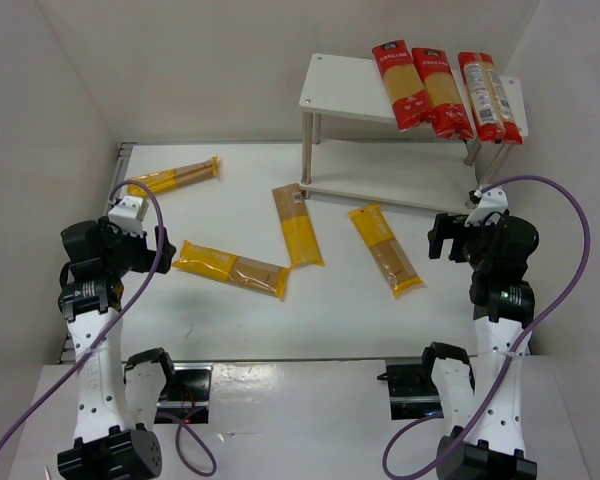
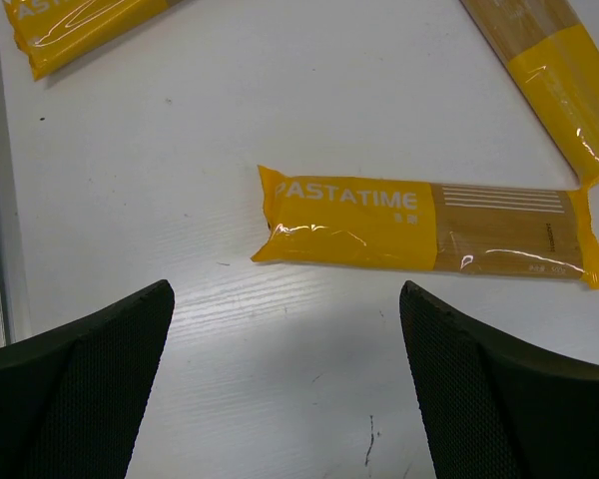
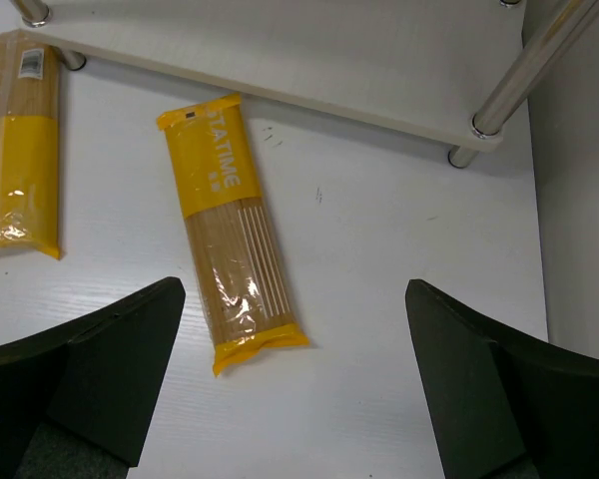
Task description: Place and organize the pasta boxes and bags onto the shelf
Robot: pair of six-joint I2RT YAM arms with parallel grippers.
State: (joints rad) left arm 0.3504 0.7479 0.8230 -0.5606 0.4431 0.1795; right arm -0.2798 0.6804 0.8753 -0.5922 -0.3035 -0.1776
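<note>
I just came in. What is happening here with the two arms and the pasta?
Two robot arms are stocking a small white shelf with spaghetti packets. Three red packets already lie side by side on its top tier; four yellow packets lie on the table. Both grippers are open and empty: the left gripper hangs near one yellow packet, the right gripper near another beside the shelf.

Three red packets [image 1: 442,92] lay side by side atop shelf [image 1: 342,86]; four yellow packets [image 1: 232,268] scattered flat on desk [image 1: 330,320].
</note>
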